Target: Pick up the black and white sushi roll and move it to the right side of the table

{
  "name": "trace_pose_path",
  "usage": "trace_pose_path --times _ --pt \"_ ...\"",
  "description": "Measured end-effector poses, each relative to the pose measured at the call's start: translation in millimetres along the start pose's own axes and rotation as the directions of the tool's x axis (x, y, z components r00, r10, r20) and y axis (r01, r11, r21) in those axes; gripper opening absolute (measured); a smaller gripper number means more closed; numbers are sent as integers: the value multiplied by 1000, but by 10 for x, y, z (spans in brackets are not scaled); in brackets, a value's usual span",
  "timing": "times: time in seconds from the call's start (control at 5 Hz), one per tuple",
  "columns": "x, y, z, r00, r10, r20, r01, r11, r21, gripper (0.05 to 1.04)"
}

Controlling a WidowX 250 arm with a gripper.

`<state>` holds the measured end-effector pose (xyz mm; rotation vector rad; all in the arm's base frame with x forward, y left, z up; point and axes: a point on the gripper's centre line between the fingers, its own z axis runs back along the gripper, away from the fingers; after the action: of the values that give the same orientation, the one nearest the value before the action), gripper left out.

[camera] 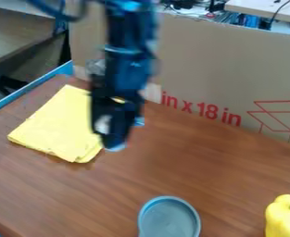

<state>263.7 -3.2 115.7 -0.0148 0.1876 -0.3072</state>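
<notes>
Yellow cloth (55, 126), likely light and limp, best pinched at a corner; gripper (120, 138) hangs beside it, opening and hold impossible to tell.

Legible print noted on the brown cardboard (234, 60) only. Red lettering (199, 109), between two and three o'clock from the centre of the view, reads "in x 18 in", slanting down toward four o'clock. Beside it, at three o'clock, a red line drawing of a box (280, 113) runs to the view's edge. It bears no readable characters.
</notes>
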Motion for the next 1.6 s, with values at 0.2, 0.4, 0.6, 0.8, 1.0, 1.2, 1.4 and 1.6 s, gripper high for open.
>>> trace_pose_path --times 0.2,0.4,0.6,0.8,1.0,1.2,1.4,1.6 --pt "630 -328 -56 994 -96 -44 96 995 2 594" --pt "1096 -443 -127 985 -160 -62 160 987 7 594" --pt "1251 -434 -227 983 -156 -96 158 987 18 594" --pt "1278 -456 -392 990 -88 -112 94 994 48 594" --pt "1249 -458 -511 989 -49 -141 55 998 38 594" --pt "1205 -474 -605 980 -42 -196 47 999 18 594" --pt "1211 -449 -625 975 -38 -218 37 999 -10 671" --pt "1204 -437 -621 975 -31 -218 28 999 -20 961"
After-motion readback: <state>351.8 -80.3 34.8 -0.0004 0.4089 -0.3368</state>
